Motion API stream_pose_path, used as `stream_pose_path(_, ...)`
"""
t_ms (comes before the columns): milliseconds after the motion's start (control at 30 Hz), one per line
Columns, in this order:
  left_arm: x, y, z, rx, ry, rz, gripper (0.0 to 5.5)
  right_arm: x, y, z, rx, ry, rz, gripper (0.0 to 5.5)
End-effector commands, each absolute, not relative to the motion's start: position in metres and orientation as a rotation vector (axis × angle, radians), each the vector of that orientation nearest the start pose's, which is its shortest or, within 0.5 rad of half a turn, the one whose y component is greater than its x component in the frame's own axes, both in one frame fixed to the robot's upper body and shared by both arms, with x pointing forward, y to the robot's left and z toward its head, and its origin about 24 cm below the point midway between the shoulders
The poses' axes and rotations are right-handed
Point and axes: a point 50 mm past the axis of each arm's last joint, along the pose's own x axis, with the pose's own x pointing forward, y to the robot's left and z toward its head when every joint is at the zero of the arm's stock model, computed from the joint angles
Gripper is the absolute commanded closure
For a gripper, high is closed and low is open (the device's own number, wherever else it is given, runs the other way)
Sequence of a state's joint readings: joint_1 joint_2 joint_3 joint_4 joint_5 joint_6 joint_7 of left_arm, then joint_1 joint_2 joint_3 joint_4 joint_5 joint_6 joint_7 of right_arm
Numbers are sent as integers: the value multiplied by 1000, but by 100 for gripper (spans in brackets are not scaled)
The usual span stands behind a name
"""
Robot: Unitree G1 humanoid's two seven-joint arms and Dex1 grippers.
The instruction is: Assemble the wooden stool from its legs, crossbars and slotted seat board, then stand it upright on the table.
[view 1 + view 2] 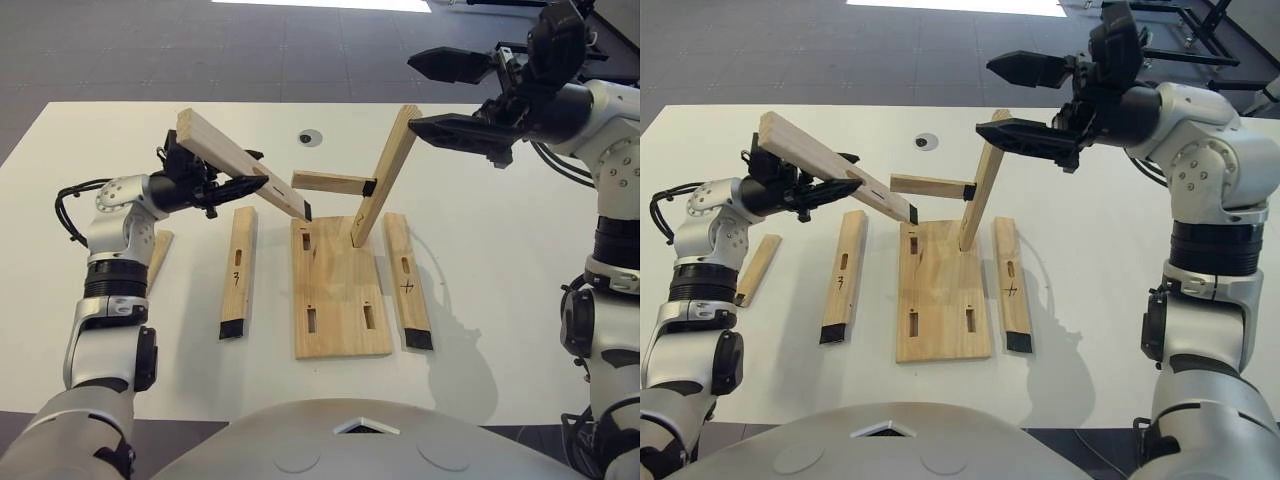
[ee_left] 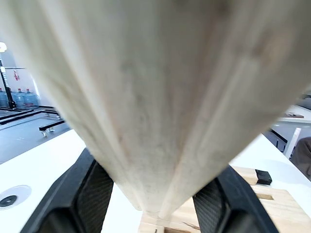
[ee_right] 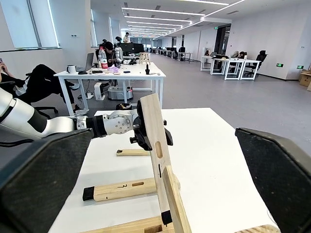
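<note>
Left eye view: the left claw point(image 1: 240, 172) grips a stool leg point(image 1: 225, 150), tilted, its dark end just over the far slot of the seat board point(image 1: 340, 335). Next, likely: seat it against the crossbar point(image 1: 325, 182). The right claw point(image 1: 440, 95) gapes wide beside the standing leg point(image 1: 390, 165).

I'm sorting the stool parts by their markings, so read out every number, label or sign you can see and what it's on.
"+": hand-drawn on the right flat leg, beside the seat board.
"7", uncertain: handwritten on the left flat leg.
Small mark on the upright leg: too small to read.
Held leg in the left gripper: nothing legible.
Green wall sign in the room behind: too small to read.
</note>
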State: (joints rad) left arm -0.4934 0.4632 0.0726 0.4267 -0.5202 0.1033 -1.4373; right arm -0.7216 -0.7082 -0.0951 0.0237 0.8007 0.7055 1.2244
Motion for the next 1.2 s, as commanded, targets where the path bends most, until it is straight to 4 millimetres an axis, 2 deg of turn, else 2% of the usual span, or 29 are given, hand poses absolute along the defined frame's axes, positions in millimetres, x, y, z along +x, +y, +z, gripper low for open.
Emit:
stream_pose_path(33, 299, 201, 115, -37, -34, -1345, 337, 292, -185, 254, 9, -71, 1417, 11)
stream_pose_path(200, 298, 204, 114, -31, 30, -1359, 337, 293, -185, 252, 7, -52, 1418, 11)
stream_pose_path(400, 293, 198, 108, -10, 105, -1413, 337, 294, -185, 252, -9, -44, 1417, 11)
stream_pose_path(767, 290, 194, 94, 106, 348, -1273, 337, 290, -183, 251, -80, -32, 1415, 11)
stream_pose_path(933, 292, 194, 93, 79, 399, -1178, 337, 290, -182, 252, -104, -31, 1416, 11)
stream_pose_path(1200, 291, 199, 86, 5, 466, -1219, 337, 292, -178, 253, -114, -42, 1424, 11)
